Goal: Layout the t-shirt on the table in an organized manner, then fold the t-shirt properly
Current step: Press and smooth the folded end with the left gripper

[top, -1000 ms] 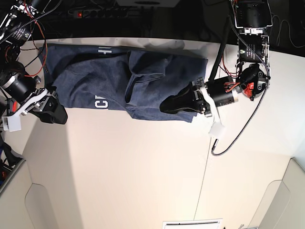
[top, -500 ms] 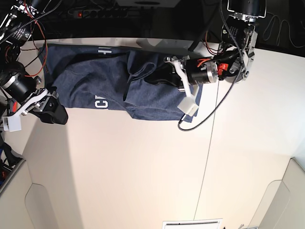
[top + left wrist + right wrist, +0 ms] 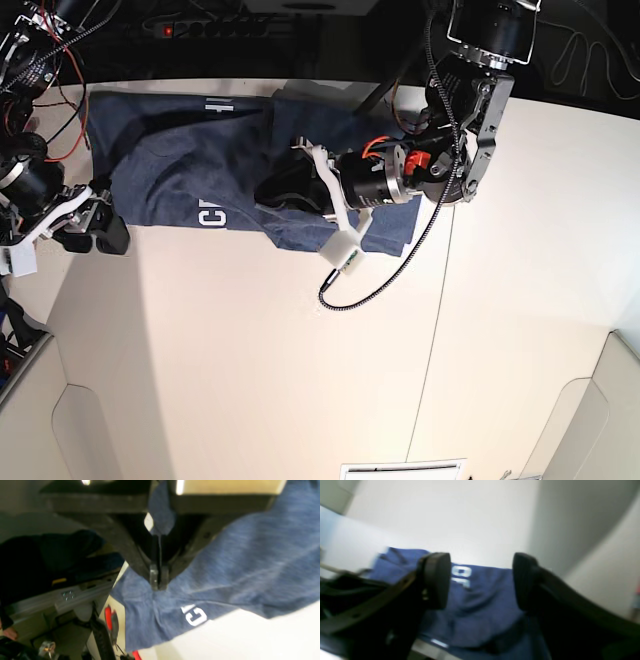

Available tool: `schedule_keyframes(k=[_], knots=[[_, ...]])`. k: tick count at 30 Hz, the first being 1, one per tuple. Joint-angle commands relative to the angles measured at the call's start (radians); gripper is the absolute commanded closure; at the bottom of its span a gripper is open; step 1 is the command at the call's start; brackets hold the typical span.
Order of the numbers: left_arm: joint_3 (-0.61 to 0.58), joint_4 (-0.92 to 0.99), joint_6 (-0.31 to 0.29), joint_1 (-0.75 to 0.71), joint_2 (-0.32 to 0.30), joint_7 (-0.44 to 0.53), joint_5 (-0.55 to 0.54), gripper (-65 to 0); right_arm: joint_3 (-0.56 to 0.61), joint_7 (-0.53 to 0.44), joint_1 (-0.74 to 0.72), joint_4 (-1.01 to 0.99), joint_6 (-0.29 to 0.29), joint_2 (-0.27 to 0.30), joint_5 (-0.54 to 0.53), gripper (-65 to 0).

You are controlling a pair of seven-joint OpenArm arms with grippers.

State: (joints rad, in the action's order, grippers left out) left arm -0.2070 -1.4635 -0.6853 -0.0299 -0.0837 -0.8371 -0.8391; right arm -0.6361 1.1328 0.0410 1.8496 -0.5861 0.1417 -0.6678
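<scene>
The dark navy t-shirt (image 3: 190,165) lies bunched along the far left of the off-white table (image 3: 250,350), with white lettering on its near edge. My left gripper (image 3: 264,192) reaches over the shirt's middle. In the left wrist view it (image 3: 157,580) is shut on a raised fold of the t-shirt (image 3: 250,562), and cloth runs up between the fingers. My right gripper (image 3: 103,232) hovers at the shirt's left end near the table edge. In the right wrist view it (image 3: 481,580) is open and empty, with the t-shirt (image 3: 480,610) beyond it.
A thin dark seam (image 3: 430,340) crosses the table. A black cable (image 3: 375,280) loops from the left arm to its wrist camera. A power strip (image 3: 170,28) and wiring lie behind the far edge. Light panels stand at the near corners (image 3: 60,420) (image 3: 600,400).
My left gripper has swept leftwards across the shirt, carrying its right part over towards the middle. My right gripper has shifted slightly left, staying open.
</scene>
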Motion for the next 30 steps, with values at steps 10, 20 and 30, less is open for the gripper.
schedule_keyframes(k=[10,20,30], knots=[[0.047,-0.021,-0.013,0.016,0.003,0.002,-0.023,-15.0,-0.013,-0.024,-0.013,-0.202,0.040,0.129,-0.059,-39.1],[0.047,-0.021,-0.013,0.016,0.003,0.002,-0.020,-15.0,-0.013,-0.113,-0.013,-0.426,0.025,0.129,-0.072,-39.0],[0.047,-0.021,-0.013,0.016,0.003,0.003,-0.021,-15.0,0.002,-0.233,-0.068,-0.476,0.126,0.129,0.162,-39.0]])
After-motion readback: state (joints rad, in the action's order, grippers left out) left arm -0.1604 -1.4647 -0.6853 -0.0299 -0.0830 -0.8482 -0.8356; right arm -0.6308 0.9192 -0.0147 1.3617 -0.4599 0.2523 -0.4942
